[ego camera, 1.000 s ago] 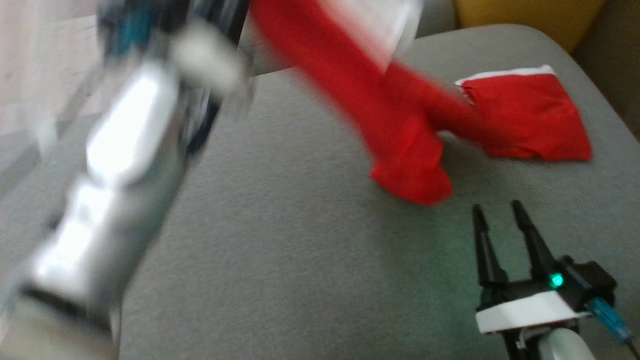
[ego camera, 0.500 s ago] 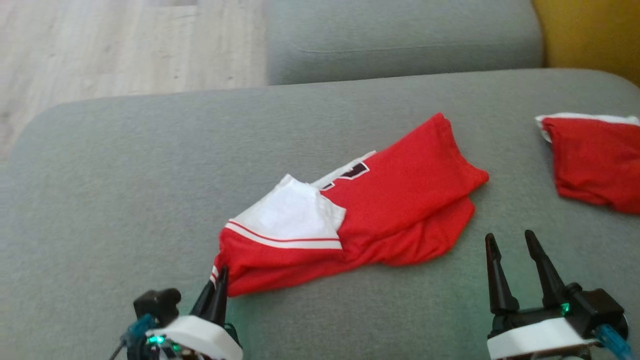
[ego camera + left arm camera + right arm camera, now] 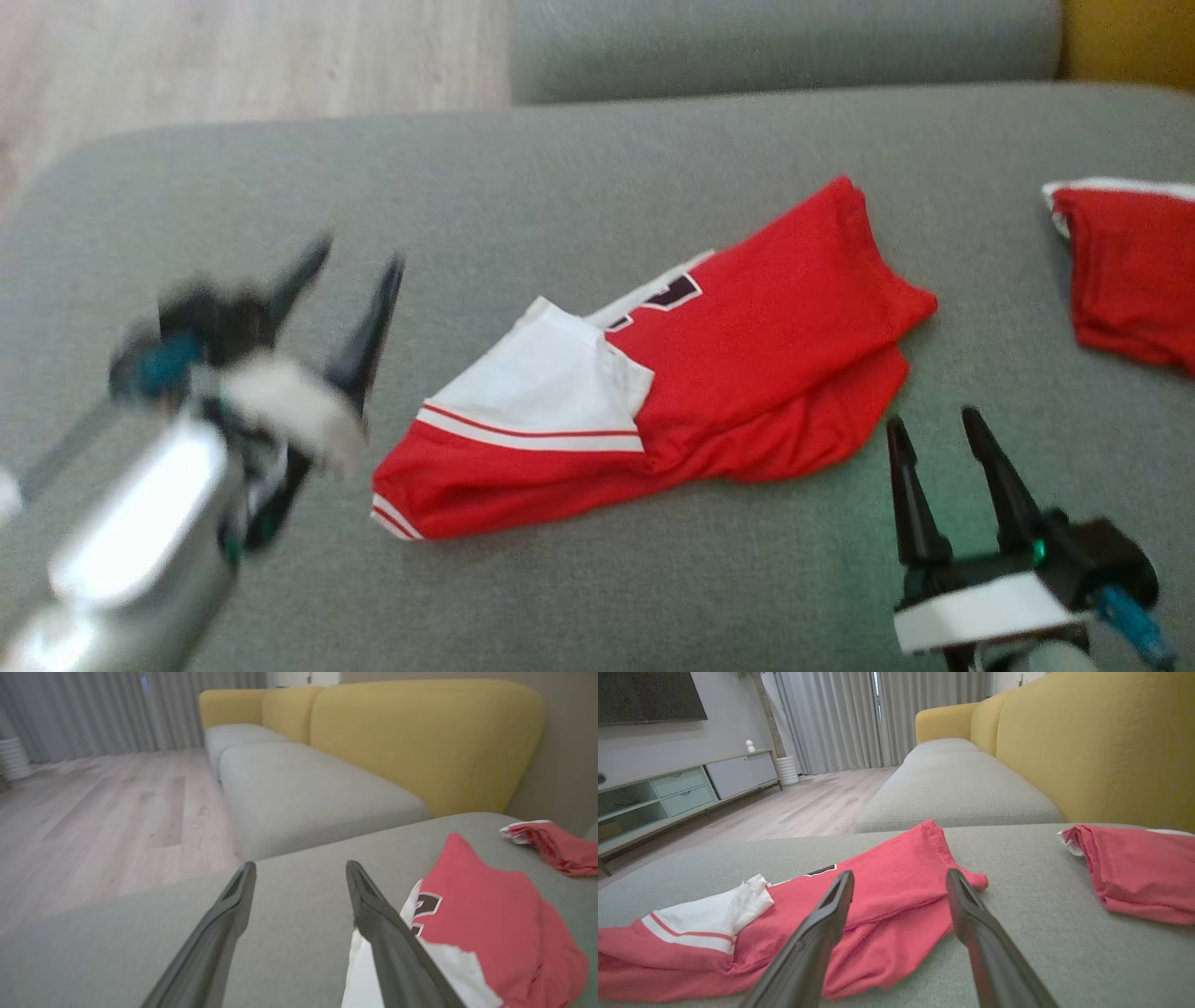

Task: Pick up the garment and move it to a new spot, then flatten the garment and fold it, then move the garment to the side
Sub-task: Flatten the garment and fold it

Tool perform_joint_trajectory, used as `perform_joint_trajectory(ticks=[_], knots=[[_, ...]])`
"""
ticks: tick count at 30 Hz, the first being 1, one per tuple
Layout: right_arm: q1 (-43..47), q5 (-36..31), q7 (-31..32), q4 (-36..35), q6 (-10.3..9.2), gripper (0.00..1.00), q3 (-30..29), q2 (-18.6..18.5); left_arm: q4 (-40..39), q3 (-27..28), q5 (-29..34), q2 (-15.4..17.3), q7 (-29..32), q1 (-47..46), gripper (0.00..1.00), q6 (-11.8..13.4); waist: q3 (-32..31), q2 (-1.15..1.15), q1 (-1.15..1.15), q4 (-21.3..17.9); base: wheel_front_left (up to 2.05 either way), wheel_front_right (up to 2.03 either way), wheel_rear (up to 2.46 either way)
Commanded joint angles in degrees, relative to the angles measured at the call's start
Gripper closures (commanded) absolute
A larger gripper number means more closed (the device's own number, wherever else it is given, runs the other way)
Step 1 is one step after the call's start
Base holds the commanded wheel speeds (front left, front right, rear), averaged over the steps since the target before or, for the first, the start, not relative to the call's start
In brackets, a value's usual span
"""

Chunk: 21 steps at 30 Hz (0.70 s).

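Lying between spread left fingers (image 3: 373, 322) and right fingers (image 3: 910, 504) — garment (image 3: 747, 364), crumpled.

We see the right gripper (image 3: 934, 422) with two long, dark, tapering fingers (image 3: 910, 504) on a black body, a white band (image 3: 980, 611) below, a small green light (image 3: 1038, 551) and a blue cable plug (image 3: 1125, 621). The left gripper (image 3: 355, 259), blurred, looks alike, on a glossy silver-white forearm (image 3: 140, 551).
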Motion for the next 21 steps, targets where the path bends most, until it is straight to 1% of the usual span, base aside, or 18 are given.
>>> perform_joint_trajectory(ticks=[1,2,4,7,8,9,12,18,19,21], knots=[[-4.13,-0.65,-0.62,-2.12,-0.05,0.0,1.82,-0.31,-2.88,1.57,0.19,2.18,2.83,-7.55,0.0,-2.43,2.96,0.0,0.0,-1.3,0.0,0.0,0.0],[-4.75,-0.81,-0.62,-2.18,-0.05,0.0,1.89,-0.31,-3.12,1.17,-0.33,2.26,4.53,-9.86,0.0,-4.25,3.94,0.0,0.0,-1.74,0.0,0.0,0.0],[-6.0,-1.04,-0.62,-2.33,-0.05,0.0,2.19,-0.31,-2.32,0.07,-1.7,2.6,8.72,-13.94,0.0,-6.59,5.9,0.0,0.0,-2.91,0.0,0.0,0.0],[-7.59,-1.28,-0.62,-2.43,-0.05,0.0,2.45,-0.31,0.55,-2.48,-2.71,2.94,14.24,-19.43,0.0,-8.13,8.18,0.0,0.0,-4.52,0.0,0.0,0.0],[-8.0,-1.28,-0.62,-2.42,-0.05,0.0,2.5,-0.31,1.73,-3.36,-3.45,2.83,15.97,-20.77,0.0,-8.37,8.79,0.0,0.0,-5.03,0.0,0.0,0.0],[-8.71,-1.22,-0.62,-2.42,-0.05,0.0,2.67,-0.31,3.58,-5.57,-4.73,2.78,18.74,-22.92,0.0,-8.66,9.89,0.0,0.0,-6.09,0.0,0.0,0.0],[-9.47,-1.02,-0.62,-2.51,-0.05,0.0,2.89,-0.31,4.9,-9.66,-7.56,3.11,21.76,-24.81,0.0,-8.76,11.21,0.0,0.0,-7.49,0.0,0.0,0.0],[-10.49,-0.87,-0.62,-2.79,-0.05,0.0,2.6,-0.31,7.5,-17.34,-11.47,4.83,23.44,-27.55,0.0,-8.78,13.16,0.0,0.0,-8.91,0.0,0.0,0.0],[-10.49,-0.87,-0.62,-2.79,-0.05,0.0,2.6,-0.31,7.5,-17.34,-11.47,4.83,23.44,-27.55,0.0,-8.78,13.16,0.0,0.0,-8.91,0.0,0.0,0.0],[-10.94,-0.93,-0.62,-2.8,-0.05,0.0,2.72,-0.31,9.13,-19.16,-12.07,5.33,23.33,-28.73,0.0,-8.79,13.69,0.0,0.0,-9.34,0.0,0.0,0.0]])
